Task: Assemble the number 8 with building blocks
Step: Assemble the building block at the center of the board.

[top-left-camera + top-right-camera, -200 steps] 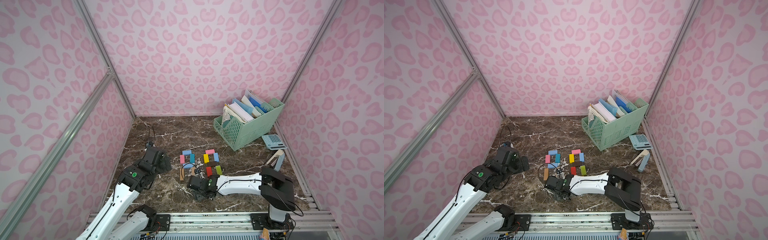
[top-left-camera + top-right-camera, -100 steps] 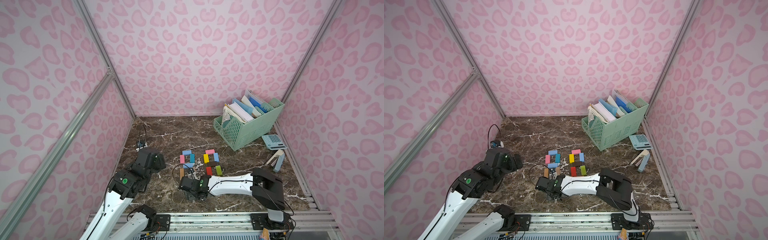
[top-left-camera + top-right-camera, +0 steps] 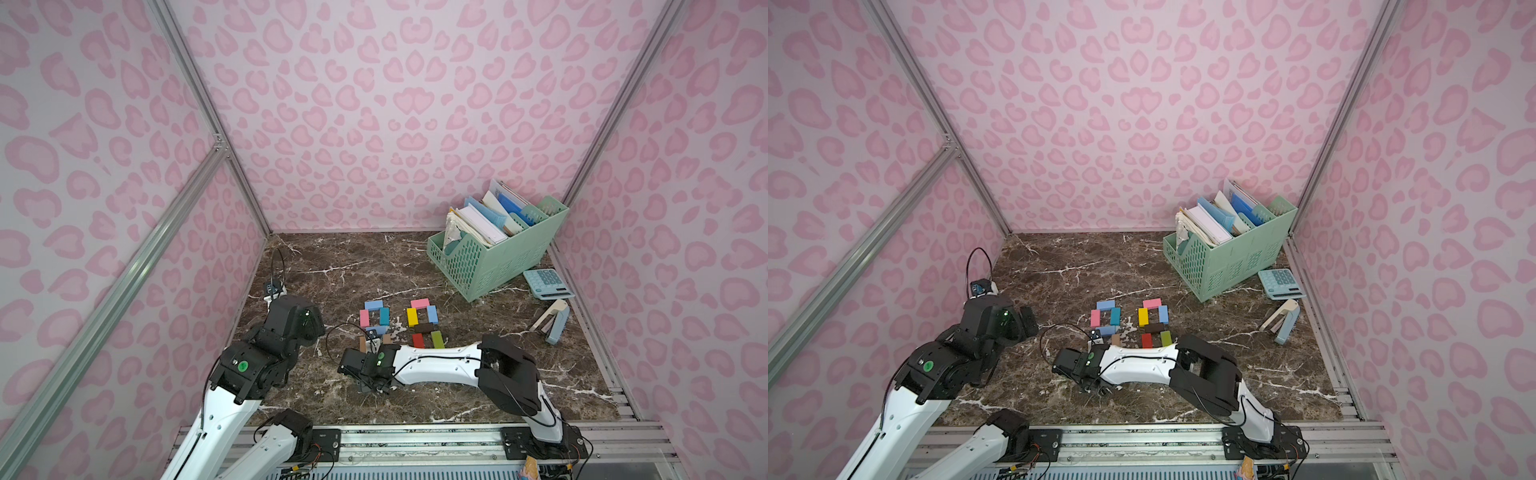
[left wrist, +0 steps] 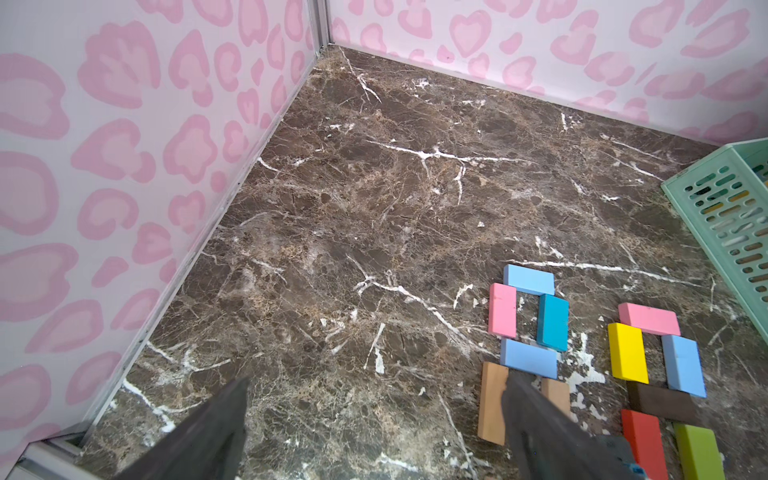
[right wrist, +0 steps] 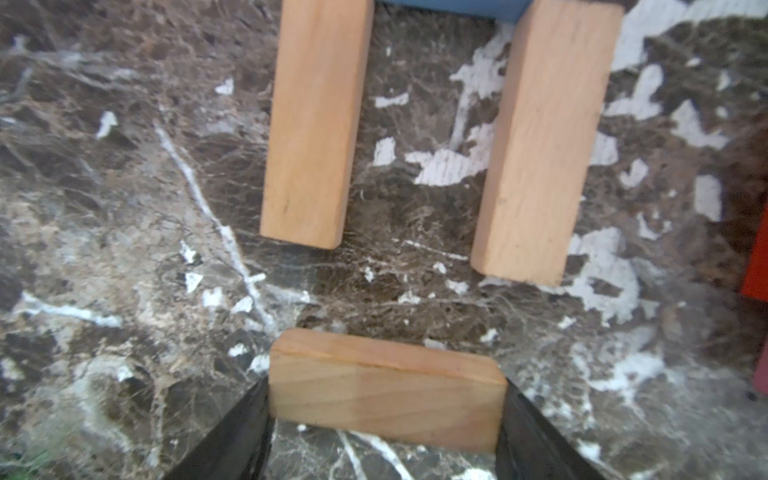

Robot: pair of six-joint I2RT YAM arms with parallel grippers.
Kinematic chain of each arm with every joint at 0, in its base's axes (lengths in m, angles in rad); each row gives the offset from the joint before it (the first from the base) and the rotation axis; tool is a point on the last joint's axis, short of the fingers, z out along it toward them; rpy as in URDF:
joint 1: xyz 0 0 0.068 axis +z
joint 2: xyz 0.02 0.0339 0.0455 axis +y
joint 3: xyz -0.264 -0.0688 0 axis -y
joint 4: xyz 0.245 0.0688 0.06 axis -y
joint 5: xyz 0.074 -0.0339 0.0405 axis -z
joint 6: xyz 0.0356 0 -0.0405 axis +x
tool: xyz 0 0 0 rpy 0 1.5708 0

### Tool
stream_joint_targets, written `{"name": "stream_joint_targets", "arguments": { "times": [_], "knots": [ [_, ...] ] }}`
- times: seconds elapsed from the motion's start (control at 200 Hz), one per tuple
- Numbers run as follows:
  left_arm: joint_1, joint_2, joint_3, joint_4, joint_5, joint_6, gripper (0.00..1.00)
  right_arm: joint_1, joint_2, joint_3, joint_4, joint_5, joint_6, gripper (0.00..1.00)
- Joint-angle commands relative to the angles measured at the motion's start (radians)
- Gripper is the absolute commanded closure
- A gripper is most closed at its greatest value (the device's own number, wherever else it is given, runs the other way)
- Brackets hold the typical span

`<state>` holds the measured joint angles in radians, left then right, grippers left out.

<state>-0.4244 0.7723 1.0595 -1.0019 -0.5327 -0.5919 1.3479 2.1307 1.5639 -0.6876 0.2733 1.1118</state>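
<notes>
Hovering over bare marble at far left, the left gripper stands wide open and empty. The left arm is raised and bent.

Next to the right lies the unfinished left figure, well apart from that gripper. It is a loop of light blue, pink and teal bricks with two tan uprights below, side by side with a gap between.

Just short of their near ends, the right gripper clamps a tan block by its two short ends. The block sits crosswise to the uprights, not touching them.

Further right lies the right figure: pink, yellow, blue, a dark brown bar, red and green.

The right arm stretches low across the table's front from its base at right. In both top views its forearm crosses just in front of red and green.
</notes>
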Motion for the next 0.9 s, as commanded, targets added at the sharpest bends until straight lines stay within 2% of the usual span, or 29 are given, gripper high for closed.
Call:
{"name": "stream_joint_targets", "arguments": {
  "times": [0.0,0.895],
  "knots": [
    [0.003,-0.002,-0.002,-0.013,-0.018,0.018,0.02,-0.006,0.008,0.008,-0.051,0.017,0.026,0.41],
    [0.008,-0.026,-0.057,-0.004,-0.026,0.016,0.02,-0.033,0.084,0.104,-0.113,0.041,0.048,0.37]
  ]
}}
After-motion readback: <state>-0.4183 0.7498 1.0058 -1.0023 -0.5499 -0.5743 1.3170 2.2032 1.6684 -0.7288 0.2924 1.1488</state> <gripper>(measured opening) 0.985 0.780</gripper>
